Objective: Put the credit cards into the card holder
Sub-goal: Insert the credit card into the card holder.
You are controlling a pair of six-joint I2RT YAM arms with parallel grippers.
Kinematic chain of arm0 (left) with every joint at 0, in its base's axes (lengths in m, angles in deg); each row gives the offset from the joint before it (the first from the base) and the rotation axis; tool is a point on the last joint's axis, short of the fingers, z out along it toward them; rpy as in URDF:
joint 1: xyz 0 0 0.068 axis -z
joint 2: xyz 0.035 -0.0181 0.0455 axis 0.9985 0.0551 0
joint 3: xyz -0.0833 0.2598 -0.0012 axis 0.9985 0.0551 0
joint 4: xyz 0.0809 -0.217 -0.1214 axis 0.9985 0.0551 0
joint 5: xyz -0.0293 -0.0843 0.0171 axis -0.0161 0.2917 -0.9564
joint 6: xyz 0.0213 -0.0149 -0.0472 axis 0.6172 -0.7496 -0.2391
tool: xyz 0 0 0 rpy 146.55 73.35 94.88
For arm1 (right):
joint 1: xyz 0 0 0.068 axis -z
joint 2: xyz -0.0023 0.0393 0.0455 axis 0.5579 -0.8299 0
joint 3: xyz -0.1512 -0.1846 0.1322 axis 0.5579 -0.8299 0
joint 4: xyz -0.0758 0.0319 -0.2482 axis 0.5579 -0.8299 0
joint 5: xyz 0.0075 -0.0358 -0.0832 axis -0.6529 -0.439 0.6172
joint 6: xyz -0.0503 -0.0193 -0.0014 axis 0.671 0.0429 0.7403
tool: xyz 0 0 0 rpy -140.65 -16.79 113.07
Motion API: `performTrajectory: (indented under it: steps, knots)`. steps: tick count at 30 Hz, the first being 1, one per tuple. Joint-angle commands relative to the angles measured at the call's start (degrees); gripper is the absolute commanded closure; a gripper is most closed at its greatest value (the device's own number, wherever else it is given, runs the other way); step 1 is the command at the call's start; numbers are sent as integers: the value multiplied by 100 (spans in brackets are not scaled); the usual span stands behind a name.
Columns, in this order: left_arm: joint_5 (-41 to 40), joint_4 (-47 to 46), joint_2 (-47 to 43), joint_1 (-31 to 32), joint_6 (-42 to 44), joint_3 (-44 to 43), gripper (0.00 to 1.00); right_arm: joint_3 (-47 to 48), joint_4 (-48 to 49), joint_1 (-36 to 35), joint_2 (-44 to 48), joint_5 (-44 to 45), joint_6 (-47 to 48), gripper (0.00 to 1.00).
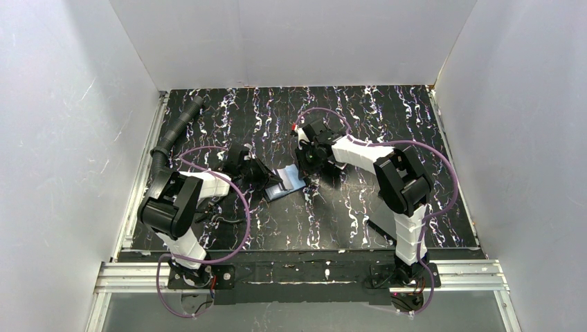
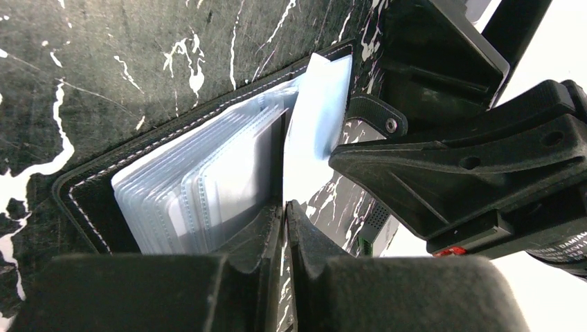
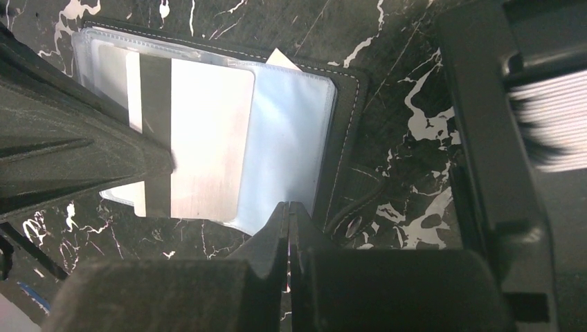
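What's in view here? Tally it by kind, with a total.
Black fold-over card holder with clear plastic sleeves: 1
Silvery plastic card with a dark stripe: 1
Black two-finger grippers: 2 (left gripper, right gripper)
Black ribbed hose: 1
Total: 5

My overhead camera, high behind the rig, looks down on the whole bench [image 1: 346, 221]. Wrist cameras sit close, sighting along the left pincer [image 2: 285, 207] and the right pincer [image 3: 289, 207] from opposite sides. All three views share the open card holder [image 1: 285, 182].
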Motion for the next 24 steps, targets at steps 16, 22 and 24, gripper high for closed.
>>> performTrajectory:
  steps: [16,22,24]
  knots:
    - [-682,3002,-13,319,962,-1223,51,598,-726,8,-89,690,242,88]
    - [-943,3434,221,448,1025,-1569,54,435,-474,9,-102,321,127,89]
    - [-1008,3464,320,494,987,-1658,56,369,-376,7,-98,145,60,90]
